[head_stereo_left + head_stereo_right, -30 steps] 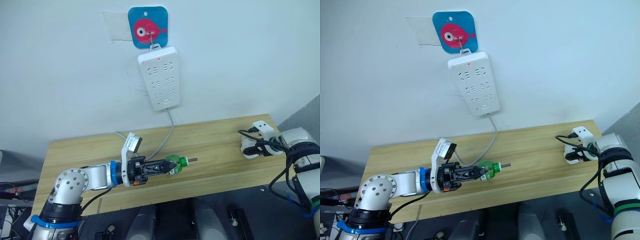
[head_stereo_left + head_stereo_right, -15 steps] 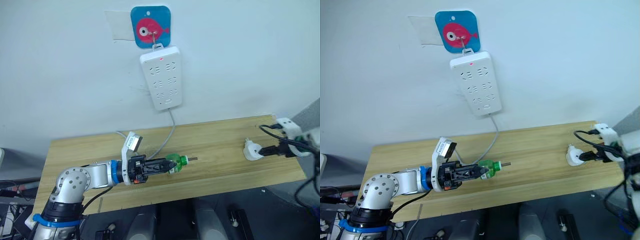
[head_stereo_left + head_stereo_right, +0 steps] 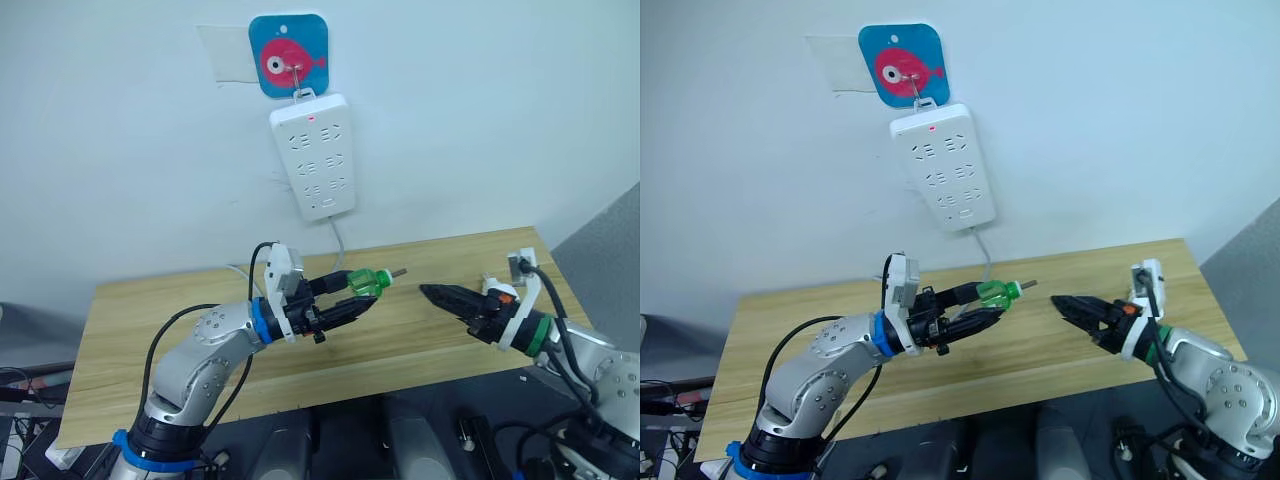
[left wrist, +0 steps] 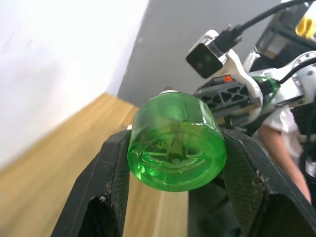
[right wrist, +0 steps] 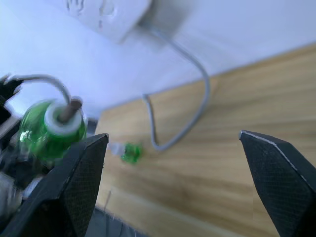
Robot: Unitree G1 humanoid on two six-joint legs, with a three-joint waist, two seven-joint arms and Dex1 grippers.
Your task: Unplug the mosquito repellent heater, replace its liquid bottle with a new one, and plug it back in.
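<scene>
My left gripper (image 3: 347,296) is shut on a green liquid bottle (image 3: 367,282) and holds it in the air above the middle of the wooden table (image 3: 150,350). The bottle's white neck and wick stick point right, toward my right gripper (image 3: 432,294). That gripper hangs open a short gap from the wick, with nothing between its fingers. In the left wrist view the bottle's round base (image 4: 175,148) sits clamped between both black fingers. The right wrist view shows the bottle (image 5: 47,126) ahead. The mosquito repellent heater is partly hidden.
A long white power strip (image 3: 312,155) hangs on the wall from a blue fish hook (image 3: 288,55), red light on. Its grey cable (image 3: 335,250) drops to the table behind the bottle. A small green and white piece (image 5: 129,152) lies on the table near the cable.
My left gripper shifted the bottle a little in the air. My right gripper left the heater at the table's right end and swung in toward the middle.
</scene>
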